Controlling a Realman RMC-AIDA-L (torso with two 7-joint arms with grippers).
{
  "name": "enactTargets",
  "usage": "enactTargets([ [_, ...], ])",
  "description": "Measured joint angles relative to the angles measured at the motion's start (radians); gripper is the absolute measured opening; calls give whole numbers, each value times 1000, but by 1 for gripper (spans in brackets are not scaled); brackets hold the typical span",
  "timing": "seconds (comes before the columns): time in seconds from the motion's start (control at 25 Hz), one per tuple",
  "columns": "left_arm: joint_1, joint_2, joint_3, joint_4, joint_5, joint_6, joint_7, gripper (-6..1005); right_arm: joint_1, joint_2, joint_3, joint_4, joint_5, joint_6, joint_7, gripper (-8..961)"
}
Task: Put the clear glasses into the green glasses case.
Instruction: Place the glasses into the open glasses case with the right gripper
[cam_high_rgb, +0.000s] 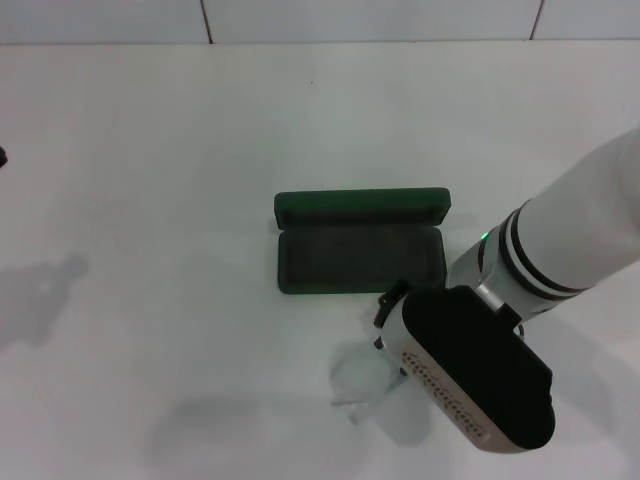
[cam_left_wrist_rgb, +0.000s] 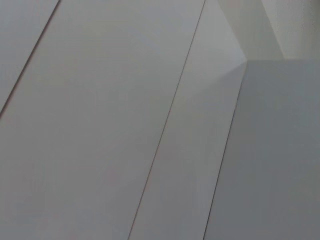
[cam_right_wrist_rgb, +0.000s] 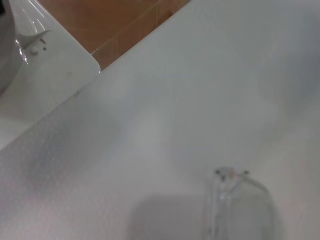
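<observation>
White tabletop fills most of our head view, with a tiled wall along its far edge. On it the case (cam_high_rgb: 360, 245) lies open, lid (cam_high_rgb: 362, 207) standing up on the far side, dark tray facing up, long axis running left to right. Our right arm reaches in from the right, and its wrist housing hangs just this side of the case's right end. The glasses (cam_high_rgb: 362, 380) lie on the table on the near side of the case, apart from it, partly under that wrist. The right gripper (cam_high_rgb: 385, 325) shows only as a dark tip beside the housing, its fingers partly spread, but we cannot tell whether they touch the frame.

From our left wrist we see only pale wall panels and seams; that arm is parked out of the scene, its gripper not shown.

From our right wrist we see the tabletop, a strip of orange floor beyond its edge, and one end of the glasses (cam_right_wrist_rgb: 239, 205) close under the camera. No fingers show.

We judge the right arm the nearer one: the case lies just beyond the glasses, toward the wall, so the carry is short and forward.
</observation>
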Motion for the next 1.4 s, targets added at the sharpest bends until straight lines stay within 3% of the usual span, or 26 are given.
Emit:
enactTargets([
  [0.2, 0, 0, 0, 0, 1, 0, 0, 48, 0, 0, 0, 4, 0, 17, 4, 249],
  [0.64, 5, -1, 0, -1, 2, 0, -5, 48, -26, 0, -5, -35, -3, 15, 16, 151],
  [1.04, 4, -7, 0, -2, 0, 1, -9, 49, -113, 0, 14, -178, -13, 5, 41, 121],
  [1.12, 4, -9, 0, -2, 0, 2, -10, 49, -141, 0, 21, -225, -19, 5, 51, -1],
  [1.4, -7, -4, 1, 1, -4, 2, -22, 49, -161, 0, 33, -280, -16, 6, 104, 49],
])
